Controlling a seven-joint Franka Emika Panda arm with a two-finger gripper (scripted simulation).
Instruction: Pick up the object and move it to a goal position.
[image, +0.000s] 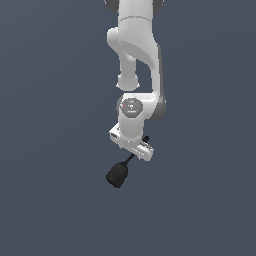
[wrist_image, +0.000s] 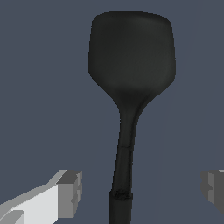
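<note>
The object (wrist_image: 131, 57) is matte black, with a broad rounded head and a thin stem, and lies on the dark floor. Its stem (wrist_image: 122, 175) runs between my two grey fingertips (wrist_image: 70, 192) without touching either. My gripper (wrist_image: 142, 190) is open, with wide gaps on both sides of the stem. In the exterior view the white gripper (image: 132, 149) hangs straight down over the stem, and the head of the object (image: 118, 174) sticks out toward the exterior view's lower left. The stem's far tip (image: 146, 138) shows behind the hand.
The white arm (image: 135, 45) comes down from the top of the exterior view. A plain dark blue-grey floor (image: 50, 150) lies all around, with nothing else on it in view.
</note>
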